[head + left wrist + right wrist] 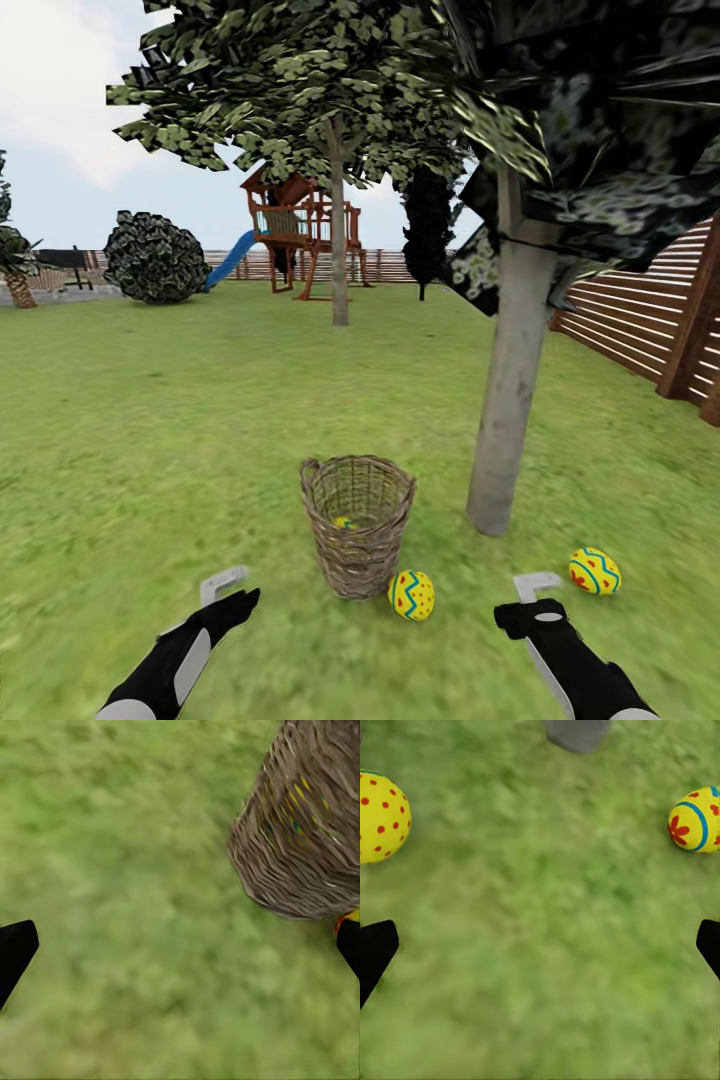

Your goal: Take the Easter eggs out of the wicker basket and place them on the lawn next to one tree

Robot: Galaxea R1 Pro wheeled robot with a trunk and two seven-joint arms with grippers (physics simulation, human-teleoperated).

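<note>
The wicker basket (357, 525) stands upright on the lawn (180, 450) just left of a tree (510, 400) with a pale trunk. One Easter egg (343, 522) lies inside the basket and glints through the weave (296, 802) in the left wrist view. A second egg (411, 595) rests on the grass against the basket's right foot. A third egg (594, 571) lies right of the trunk's base. My left gripper (232, 592) hangs open and empty, left of the basket (300, 832). My right gripper (530, 598) is open over bare grass between the two outer eggs (381, 817) (696, 819).
A dark slat fence (650, 320) runs along the right. Farther back stand a lighter-leaved tree (338, 240), a narrow black tree (428, 230), a wooden playset with a blue slide (295, 235) and a round bush (155, 258). Open grass stretches to the left.
</note>
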